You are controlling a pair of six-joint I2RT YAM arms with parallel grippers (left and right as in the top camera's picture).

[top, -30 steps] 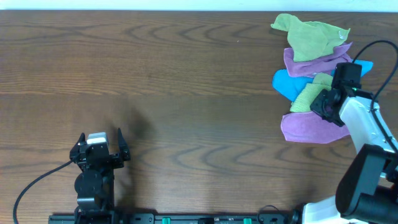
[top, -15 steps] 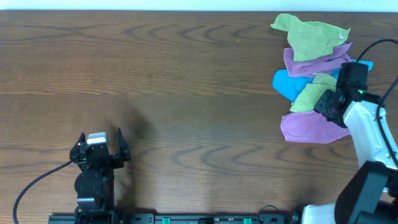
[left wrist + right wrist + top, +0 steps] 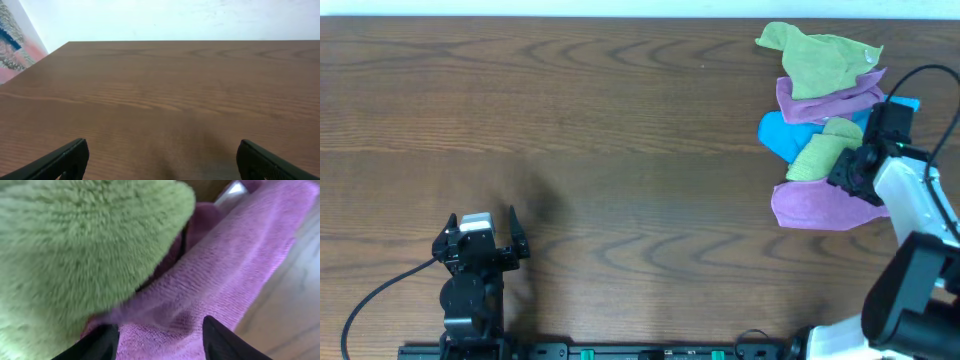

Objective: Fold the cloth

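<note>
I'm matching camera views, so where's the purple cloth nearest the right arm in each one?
Overhead: the cloth lies at far right, just below mid-height.
Left wrist: not in it.
Right wrist: the cloth fills the lower right.
Shared landmark: the small green cloth overlapping it.

The left arm [image 3: 470, 295] is black all over, with a pale square plate [image 3: 475, 224] behind the left gripper [image 3: 482, 220] and a black cable [image 3: 390, 279] curving away to the surface's [image 3: 620, 150] near edge. The right arm [image 3: 910, 200] wears white shells over black joints; the right gripper [image 3: 162, 340] is black.
</note>
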